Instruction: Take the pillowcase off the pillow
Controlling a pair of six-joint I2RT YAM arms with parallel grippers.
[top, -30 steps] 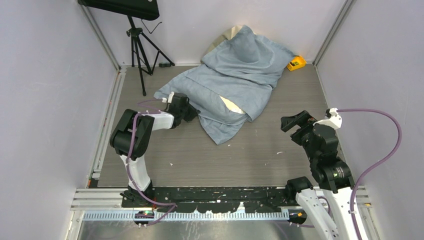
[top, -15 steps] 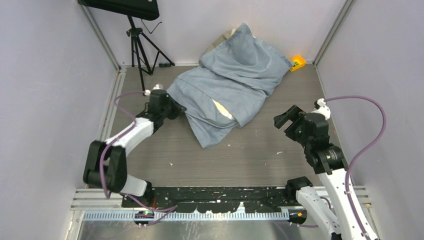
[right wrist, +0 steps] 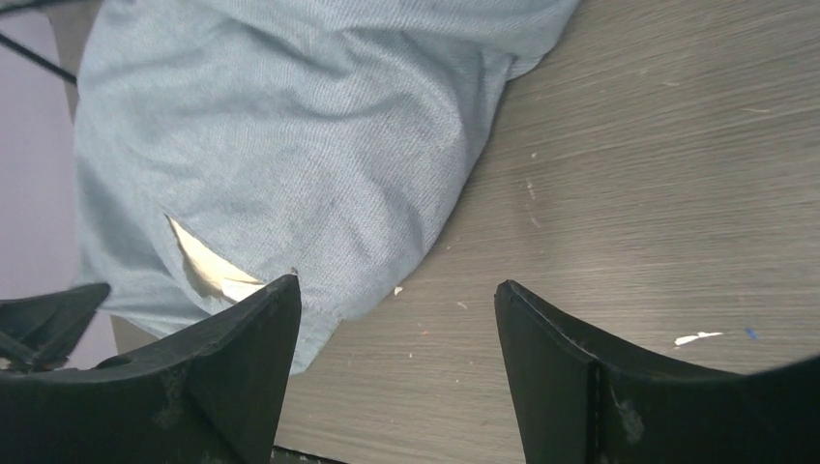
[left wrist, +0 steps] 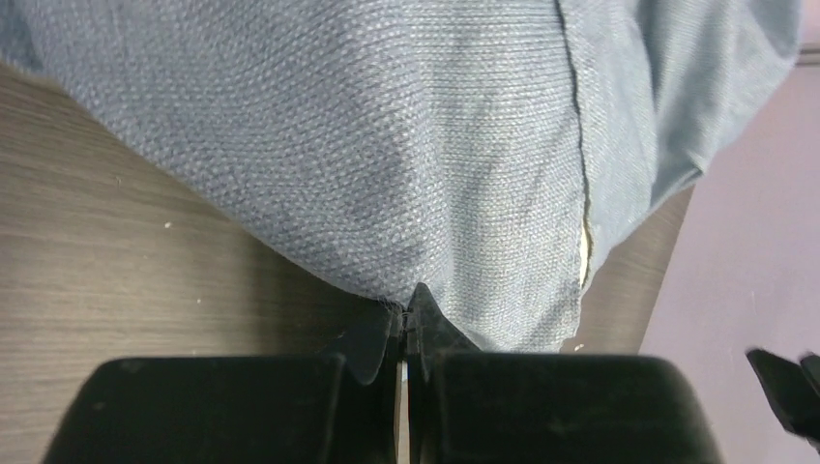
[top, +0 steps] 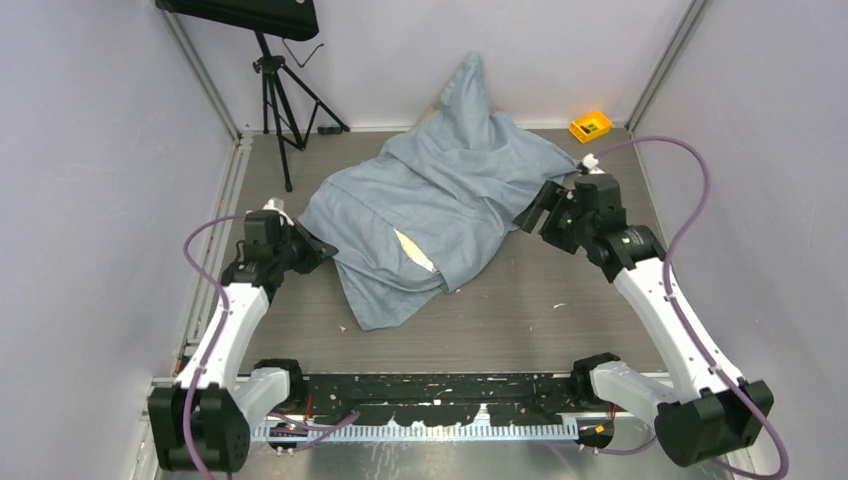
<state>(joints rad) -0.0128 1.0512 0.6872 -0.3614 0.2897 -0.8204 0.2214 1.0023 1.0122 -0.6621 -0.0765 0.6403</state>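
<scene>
One wrinkled grey-blue woven pillowcase (top: 440, 190) holds the cream pillow (right wrist: 198, 261), only a sliver showing; left tool (left wrist: 406, 305) pinches its edge, right tool (right wrist: 396, 285) spread.

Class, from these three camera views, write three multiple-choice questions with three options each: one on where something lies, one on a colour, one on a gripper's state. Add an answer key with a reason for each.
1. Where on the table does the orange box lie?
A) near left corner
B) far right corner
C) the middle

2. What colour is the pillow peeking through the opening of the pillowcase?
A) red
B) black
C) cream

3. What is the left gripper doing?
A) shut, pinching the pillowcase's edge
B) hanging open above the cloth
C) shut on nothing

Key:
1 B, the box sits by the back wall on the right.
2 C, a cream sliver shows within the grey-blue cloth.
3 A, the left wrist view shows fabric nipped between closed fingertips.
</scene>
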